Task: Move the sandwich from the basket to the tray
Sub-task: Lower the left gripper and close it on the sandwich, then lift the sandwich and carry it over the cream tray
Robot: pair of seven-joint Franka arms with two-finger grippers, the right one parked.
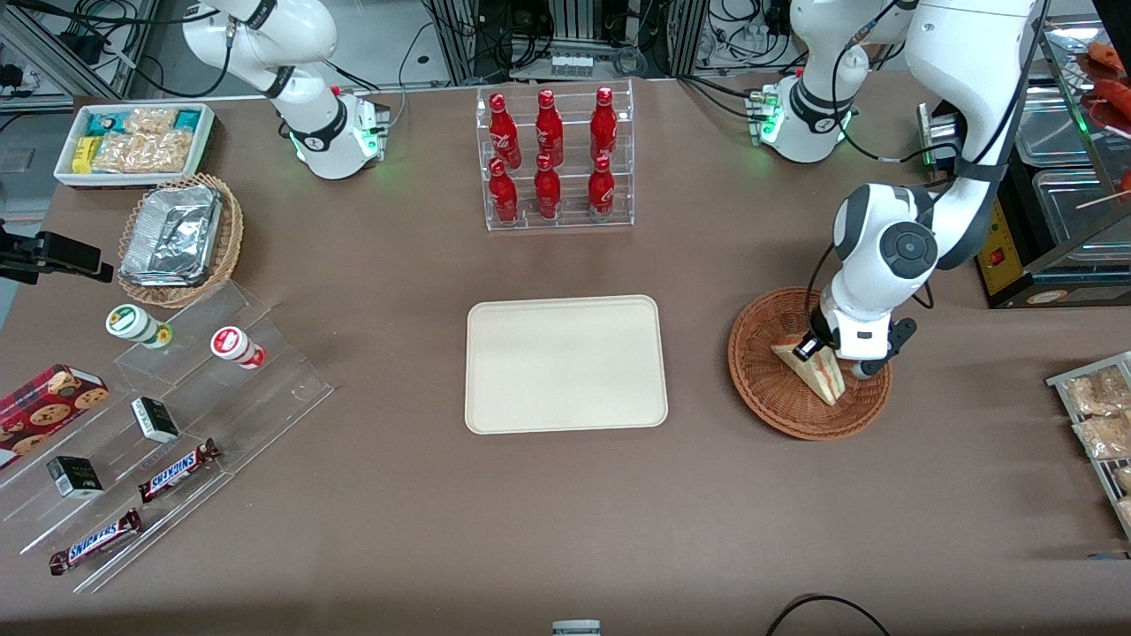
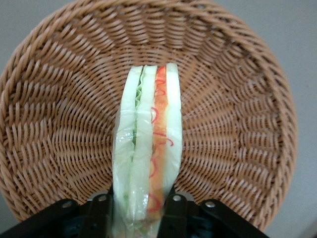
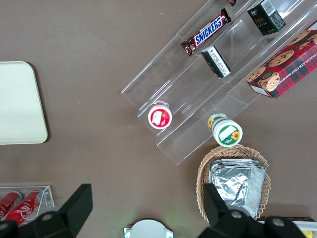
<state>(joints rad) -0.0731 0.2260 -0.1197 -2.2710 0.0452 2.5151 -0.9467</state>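
The claw [image 2: 136, 210] is clamped on the wide end of the sandwich [image 2: 147, 148], which sits on edge inside the basket [image 2: 59, 129]. Best lift straight up, clearing the woven rim, before swinging sideways to the tray [image 1: 565, 364].

Arm blocked part of the basket [image 1: 778, 389] rim up front. Gripper [image 2: 136, 210] got cropped by the wrist frame edge, squeezing the sandwich [image 2: 148, 148], whose held end ran out of frame too.
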